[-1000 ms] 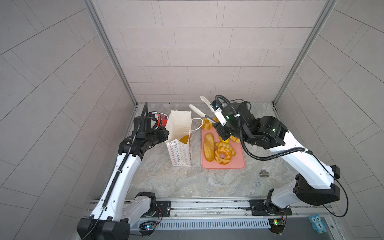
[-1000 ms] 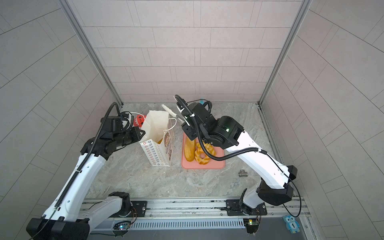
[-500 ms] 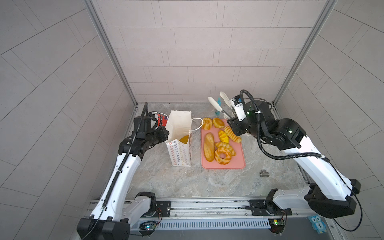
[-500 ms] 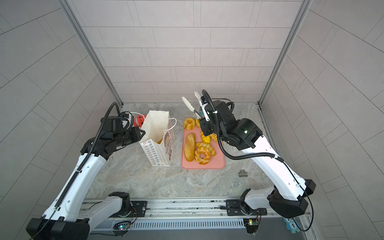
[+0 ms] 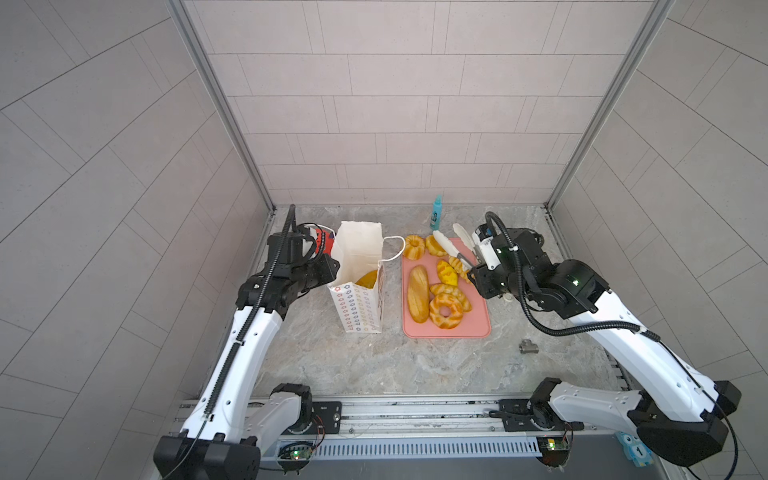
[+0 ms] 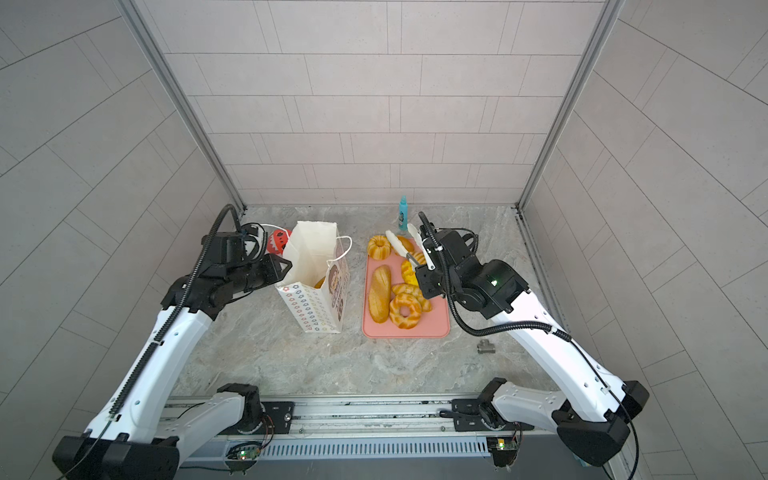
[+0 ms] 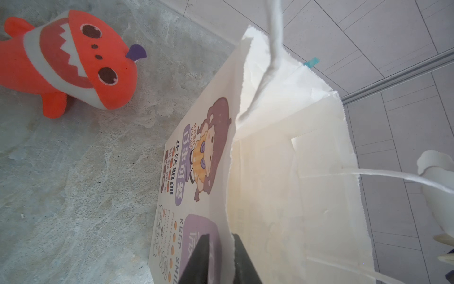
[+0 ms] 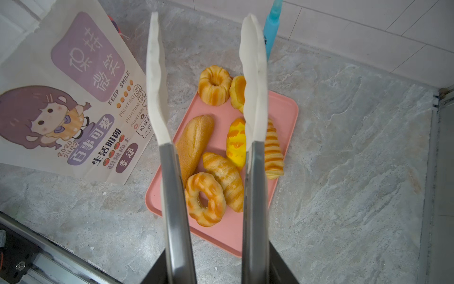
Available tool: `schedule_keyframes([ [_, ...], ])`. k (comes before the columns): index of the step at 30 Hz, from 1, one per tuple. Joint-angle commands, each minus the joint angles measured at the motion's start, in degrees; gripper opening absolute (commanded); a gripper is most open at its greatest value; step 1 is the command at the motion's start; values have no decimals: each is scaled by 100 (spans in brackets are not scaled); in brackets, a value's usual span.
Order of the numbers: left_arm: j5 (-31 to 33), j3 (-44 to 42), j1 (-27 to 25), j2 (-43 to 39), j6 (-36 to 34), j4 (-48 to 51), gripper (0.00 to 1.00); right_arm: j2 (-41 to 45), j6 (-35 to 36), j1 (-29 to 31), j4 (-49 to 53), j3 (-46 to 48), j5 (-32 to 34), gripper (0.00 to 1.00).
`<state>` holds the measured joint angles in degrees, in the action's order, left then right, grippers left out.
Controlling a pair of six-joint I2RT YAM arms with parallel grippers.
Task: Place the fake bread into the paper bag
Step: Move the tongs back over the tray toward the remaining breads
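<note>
Swinging back from the paper bag at frame centre-left, the right gripper is bringing the tongs, blades apart and empty, over the pink tray's upper end, leaving one fake bread bagged, others waiting.

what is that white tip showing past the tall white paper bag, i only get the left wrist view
Observer: It is one end of the metal tongs with white tips, clamped in the right gripper; the tongs stand open and empty.
Operator: where are they hanging
Observer: Above the far end of the flat pink tray, to the right of the bag.
Operator: any bread in the bag, i can't see the bottom
Observer: Yes, a top view shows one yellow toy bread down inside the tall white paper bag.
</note>
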<state>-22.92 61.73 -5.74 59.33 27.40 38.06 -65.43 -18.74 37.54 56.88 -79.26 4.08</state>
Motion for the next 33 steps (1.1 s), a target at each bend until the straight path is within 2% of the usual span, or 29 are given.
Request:
schedule_keyframes([
  [1, -13, 3, 28, -109, -89, 50, 30, 244, -234, -18, -72, 191, -123, 47],
  [6, 4, 77, 25, -123, -103, 117, 39, 334, -347, -12, -49, 501, -279, 47],
  [13, 6, 216, 23, -198, -138, 245, 39, 493, -454, -18, 57, 895, -364, 47],
  [33, -37, 333, 21, -301, -111, 330, 17, 1034, -691, -18, 419, 1726, -456, 47],
])
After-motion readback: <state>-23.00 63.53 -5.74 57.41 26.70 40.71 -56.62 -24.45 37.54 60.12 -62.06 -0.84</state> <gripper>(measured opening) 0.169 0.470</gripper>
